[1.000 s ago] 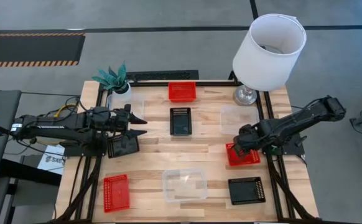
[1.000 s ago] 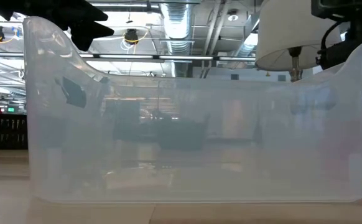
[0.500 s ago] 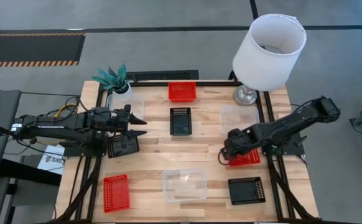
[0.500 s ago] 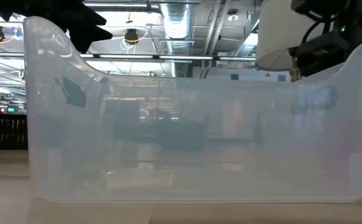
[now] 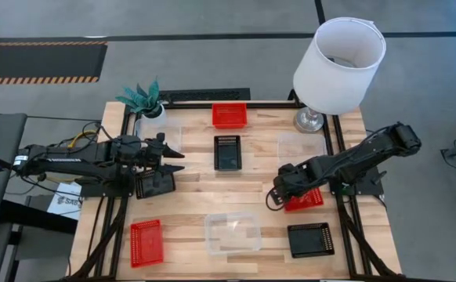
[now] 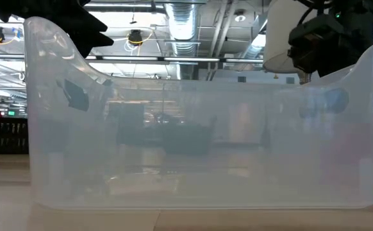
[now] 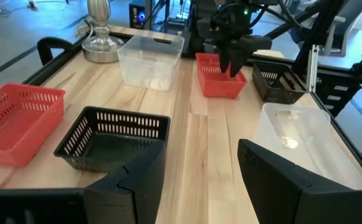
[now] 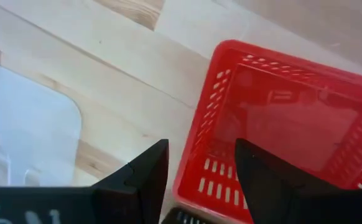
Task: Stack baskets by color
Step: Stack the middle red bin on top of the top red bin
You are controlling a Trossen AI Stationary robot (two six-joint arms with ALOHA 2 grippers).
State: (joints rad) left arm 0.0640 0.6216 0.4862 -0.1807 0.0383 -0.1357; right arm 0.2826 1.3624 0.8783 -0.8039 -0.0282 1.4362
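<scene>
Red, black and clear baskets lie singly on the wooden table. My right gripper (image 5: 276, 196) hangs open, pointing steeply down, over the left wall of a red basket (image 5: 306, 199) at the right. In the right wrist view its fingers (image 8: 199, 180) stand on either side of that basket's corner rim (image 8: 196, 155), touching nothing. My left gripper (image 5: 176, 160) waits open at the table's left, above a black basket (image 5: 156, 185). It points toward the table's right. In the left wrist view, the right gripper (image 7: 232, 62) shows over the red basket (image 7: 221, 81).
Other baskets: red (image 5: 229, 114) at the far edge, black (image 5: 227, 152) in the middle, clear (image 5: 298, 149) by the lamp (image 5: 338, 59), red (image 5: 146, 241), clear (image 5: 233, 232) and black (image 5: 310, 239) along the near edge. A potted plant (image 5: 143, 100) stands far left.
My right gripper has travelled toward the table's left edge, from above the middle of the red basket to above its left wall, tipping further down. The basket has shifted slightly the same way.
</scene>
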